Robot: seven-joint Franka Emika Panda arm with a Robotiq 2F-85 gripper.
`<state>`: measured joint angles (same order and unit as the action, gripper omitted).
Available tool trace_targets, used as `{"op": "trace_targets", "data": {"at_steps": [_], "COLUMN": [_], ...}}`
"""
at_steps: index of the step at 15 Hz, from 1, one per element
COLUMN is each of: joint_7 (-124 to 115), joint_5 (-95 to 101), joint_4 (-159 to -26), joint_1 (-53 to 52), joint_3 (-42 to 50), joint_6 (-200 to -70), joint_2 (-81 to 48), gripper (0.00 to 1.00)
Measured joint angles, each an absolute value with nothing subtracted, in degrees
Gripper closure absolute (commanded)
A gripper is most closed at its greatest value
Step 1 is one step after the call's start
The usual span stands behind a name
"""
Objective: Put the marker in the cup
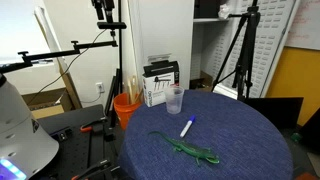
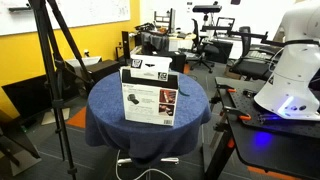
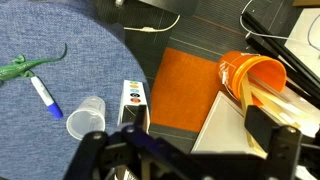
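The surface (image 1: 240,125) is wearing a dark blue cloth with a fine speckle. The marker (image 1: 186,128) is showing a white body and a blue end. The cup (image 1: 174,100) is sitting clear and colourless, the blue coming through it. The toy lizard (image 1: 186,150) is showing bright green. The bucket (image 1: 126,108) is glowing orange, and the mat (image 3: 185,90) is matching it in the wrist view. The box (image 2: 150,95) is showing a white face with black panels and some red. The pincer (image 3: 200,132) is appearing black.
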<state>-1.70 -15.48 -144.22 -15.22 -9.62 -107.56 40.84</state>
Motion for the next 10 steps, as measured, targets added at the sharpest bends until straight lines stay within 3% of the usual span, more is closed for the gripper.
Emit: {"op": "trace_targets", "data": {"at_steps": [10], "joint_7": [-0.9], "joint_5": [-15.5], "joint_4": [-144.4], "joint_1": [-14.7], "joint_3": [-8.8], "joint_6": [-107.6], "joint_2": [40.8], "gripper": [0.0]}}
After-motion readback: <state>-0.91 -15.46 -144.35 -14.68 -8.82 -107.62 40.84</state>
